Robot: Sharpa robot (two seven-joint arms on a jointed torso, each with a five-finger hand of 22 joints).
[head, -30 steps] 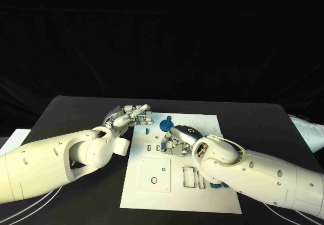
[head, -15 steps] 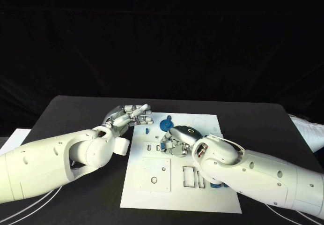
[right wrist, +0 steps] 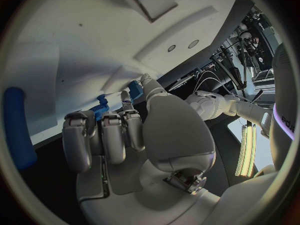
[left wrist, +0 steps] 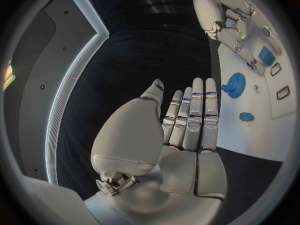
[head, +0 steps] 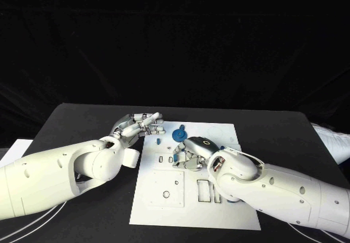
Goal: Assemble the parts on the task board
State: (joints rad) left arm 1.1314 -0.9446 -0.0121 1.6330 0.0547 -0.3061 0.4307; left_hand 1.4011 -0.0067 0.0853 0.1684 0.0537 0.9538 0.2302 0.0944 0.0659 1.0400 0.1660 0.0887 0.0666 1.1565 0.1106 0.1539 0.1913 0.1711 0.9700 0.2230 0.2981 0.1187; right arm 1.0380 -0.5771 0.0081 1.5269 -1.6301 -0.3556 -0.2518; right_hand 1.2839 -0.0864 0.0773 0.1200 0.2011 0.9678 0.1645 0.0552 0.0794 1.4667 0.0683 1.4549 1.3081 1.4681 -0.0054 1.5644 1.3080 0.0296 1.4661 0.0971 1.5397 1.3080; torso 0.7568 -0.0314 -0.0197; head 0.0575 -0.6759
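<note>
The white task board (head: 219, 134) lies in the middle of the table. My right hand (head: 191, 151) hovers low over its upper half, fingers curled down. In the right wrist view a small blue block (right wrist: 134, 91) sits pinched between the thumb and a fingertip. The left wrist view shows the same block (left wrist: 267, 56) beside a slot. A blue gear (head: 178, 135) lies just beyond the right hand, with a small blue piece (head: 159, 140) to its left. My left hand (head: 140, 124) floats at the board's far left corner, fingers straight and apart, holding nothing.
Rectangular slots (head: 206, 192) and a raised white square plate (head: 166, 188) fill the board's near half. More blue parts (head: 233, 200) peek out under my right forearm. A long blue piece (right wrist: 17, 127) lies by the board's edge. Black table surrounds the board.
My right hand has stayed almost still over the board's slots. The left hand, the gear and the small blue piece stay where they were.
</note>
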